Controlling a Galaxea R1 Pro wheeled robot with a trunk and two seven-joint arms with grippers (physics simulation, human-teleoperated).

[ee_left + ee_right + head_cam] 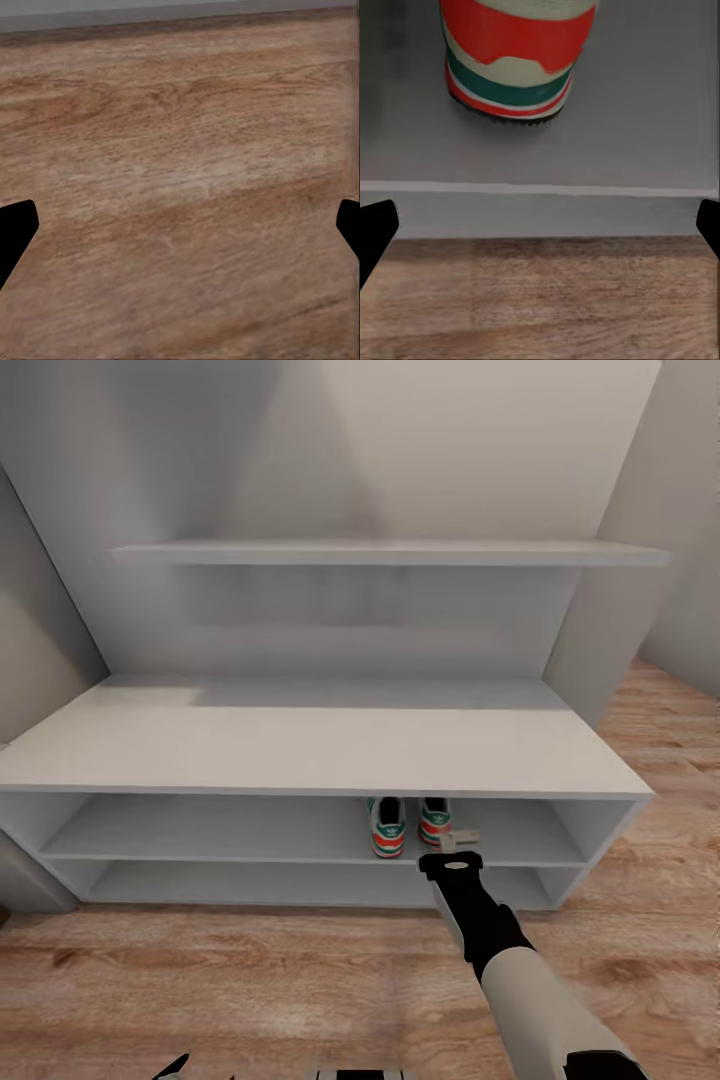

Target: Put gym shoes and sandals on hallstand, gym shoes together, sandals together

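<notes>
The two gym shoes stand side by side, heels outward, on the upper of the two low shelves of the hallstand (300, 745). The left shoe (387, 828) and the right shoe (434, 820) sit just right of centre. My right gripper (459, 842) hovers open at the shelf's front edge, just right of the right shoe and holding nothing. In the right wrist view that gripper (540, 229) has its fingertips (375, 232) far apart, with a shoe heel (514, 60) ahead on the shelf. My left gripper (180, 229) is open and empty over the corridor floor (180, 150). The sandals are out of view.
A long wall shelf (390, 552) runs above the bench top. The lower shoe shelf (250, 882) holds nothing. Wood plank floor (250, 980) spreads in front of the unit. A wall corner (610, 610) rises at the right, and a grey wall (40, 650) closes off the left.
</notes>
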